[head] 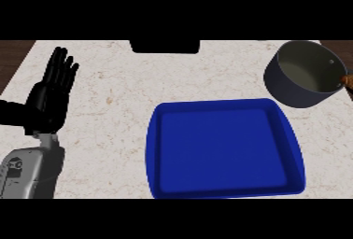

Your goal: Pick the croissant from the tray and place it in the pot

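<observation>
The blue tray [157, 154] lies at the centre right of the marble counter, and nothing shows inside it. A dark grey pot [293, 91] stands at the back right, its visible inside bare. At the view's right edge, touching the pot's rim, a small orange-brown bit [349, 81] peeks in; I cannot tell what it is. No croissant shows plainly anywhere. My left hand [50, 100] rests at the left side of the counter, fingers straight and pointing up, holding nothing, well apart from the tray. My right hand is out of view.
A black block [164, 45] sits at the counter's back edge, centre. Dark wood [14, 56] borders the counter at the far left. Bare marble [110, 116] lies between my left hand and the tray.
</observation>
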